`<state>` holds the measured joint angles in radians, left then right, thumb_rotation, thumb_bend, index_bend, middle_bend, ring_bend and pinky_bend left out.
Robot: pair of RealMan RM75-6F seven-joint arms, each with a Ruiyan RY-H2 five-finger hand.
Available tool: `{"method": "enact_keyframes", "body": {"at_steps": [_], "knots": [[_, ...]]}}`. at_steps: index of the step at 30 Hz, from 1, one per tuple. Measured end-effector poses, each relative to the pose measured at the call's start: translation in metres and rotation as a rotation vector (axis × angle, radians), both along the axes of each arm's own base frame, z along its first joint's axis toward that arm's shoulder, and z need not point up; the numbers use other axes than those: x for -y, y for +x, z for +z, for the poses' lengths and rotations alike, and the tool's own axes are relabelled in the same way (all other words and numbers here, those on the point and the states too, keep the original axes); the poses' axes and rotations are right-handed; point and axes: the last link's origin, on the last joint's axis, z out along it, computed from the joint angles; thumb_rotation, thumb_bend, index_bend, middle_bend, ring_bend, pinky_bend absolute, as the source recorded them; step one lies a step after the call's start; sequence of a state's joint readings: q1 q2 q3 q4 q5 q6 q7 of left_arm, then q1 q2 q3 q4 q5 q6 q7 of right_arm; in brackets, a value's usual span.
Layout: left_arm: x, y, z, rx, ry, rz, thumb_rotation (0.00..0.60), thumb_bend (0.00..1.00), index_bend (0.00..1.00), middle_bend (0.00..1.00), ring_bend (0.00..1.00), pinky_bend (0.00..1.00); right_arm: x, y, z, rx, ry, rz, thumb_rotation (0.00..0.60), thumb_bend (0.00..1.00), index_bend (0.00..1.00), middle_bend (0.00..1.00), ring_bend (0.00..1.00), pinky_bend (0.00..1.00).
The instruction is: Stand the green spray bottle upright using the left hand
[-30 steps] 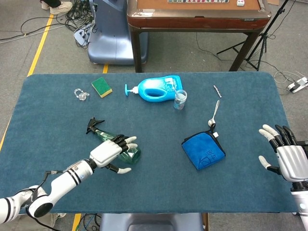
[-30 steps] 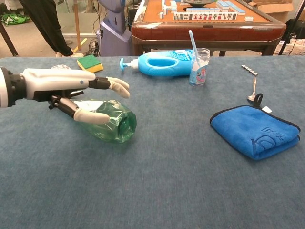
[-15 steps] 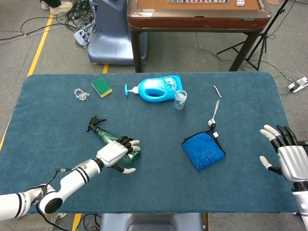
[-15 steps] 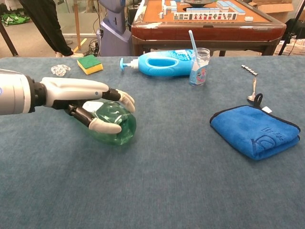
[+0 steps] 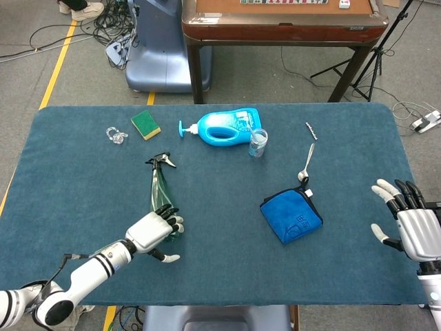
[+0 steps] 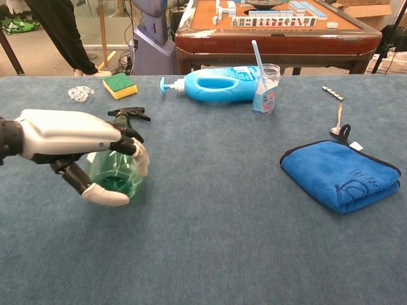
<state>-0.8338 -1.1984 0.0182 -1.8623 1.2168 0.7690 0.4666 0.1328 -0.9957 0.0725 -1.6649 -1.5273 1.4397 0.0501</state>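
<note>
My left hand [image 5: 153,233] [image 6: 70,136] grips the lower body of the green spray bottle [image 5: 158,192] [image 6: 117,173]. The bottle is see-through green with a black trigger head [image 5: 161,161] [image 6: 128,116]. It is on its side, head end pointing away from me, base low near the table's front left. My right hand [image 5: 412,222] hovers at the table's right edge, fingers spread, holding nothing; the chest view does not show it.
A blue detergent bottle [image 5: 224,126] [image 6: 219,84] lies at the back, with a small jar [image 5: 258,143] [image 6: 265,88] beside it. A folded blue cloth [image 5: 291,216] [image 6: 343,173] and a spoon [image 5: 306,165] lie to the right. A green sponge [image 5: 145,124] sits back left.
My left hand closed around the bottle, which lay on its side, and swung it round, so its trigger head now points away from me. The right hand has stayed put.
</note>
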Motion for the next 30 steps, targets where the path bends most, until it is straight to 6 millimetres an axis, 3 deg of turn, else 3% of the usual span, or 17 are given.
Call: {"method": "enact_keyframes", "body": {"at_steps": [11,16,22,30], "knots": [[0.029,-0.045,0.04,-0.167,0.06,0.022,0.208,0.23,0.29,0.21,0.0,0.0,0.003,0.005,-0.004,0.001,0.01,0.015,0.6,0.28,0.19,0.15,0.0,0.0],[0.039,-0.054,0.056,-0.214,0.086,0.049,0.217,0.22,0.3,0.22,0.0,0.0,0.004,0.007,-0.005,0.0,0.013,0.02,0.6,0.28,0.19,0.15,0.0,0.0],[0.044,-0.049,0.068,-0.22,0.124,0.102,0.228,0.22,0.31,0.23,0.0,0.0,0.003,0.008,-0.004,0.002,0.01,0.023,0.6,0.28,0.19,0.15,0.0,0.0],[0.028,-0.032,0.079,-0.05,0.231,0.142,0.261,0.21,0.31,0.23,0.0,0.0,0.0,0.005,-0.002,0.005,0.001,0.015,0.6,0.28,0.19,0.15,0.0,0.0]]}}
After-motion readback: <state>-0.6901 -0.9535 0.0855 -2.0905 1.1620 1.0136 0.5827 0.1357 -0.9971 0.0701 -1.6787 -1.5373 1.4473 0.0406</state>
